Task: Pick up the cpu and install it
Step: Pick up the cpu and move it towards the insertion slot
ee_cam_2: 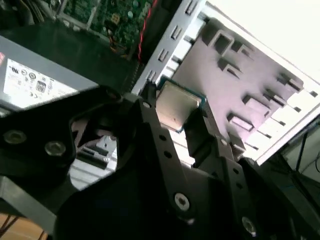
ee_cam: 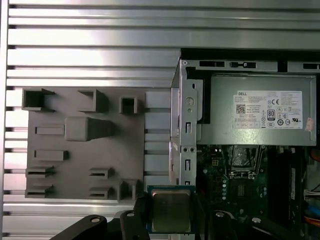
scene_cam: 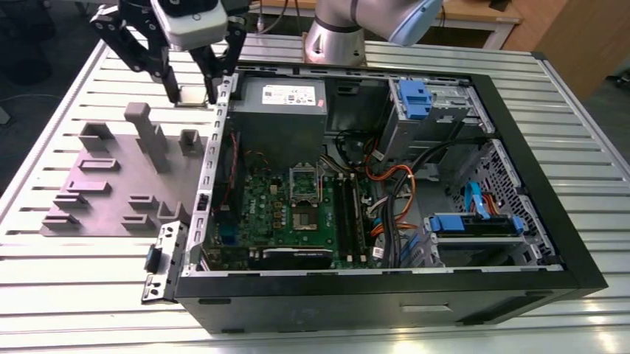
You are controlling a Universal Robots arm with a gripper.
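The cpu, a small square chip with a silver top, hangs between the black fingers of my gripper at the exterior view's far left, just outside the open computer case. The gripper is shut on the cpu. In the second wrist view the cpu sits clamped by its edges between the fingers, above the case's metal wall. The first wrist view shows the cpu over the seam between the grey fixture plate and the case. The motherboard socket lies open with its silver frame raised.
The grey fixture plate with raised holders lies on the slatted metal table, on the exterior view's left of the case. Inside the case are a grey power supply, blue drive brackets and cable bundles. The arm's base stands behind the case.
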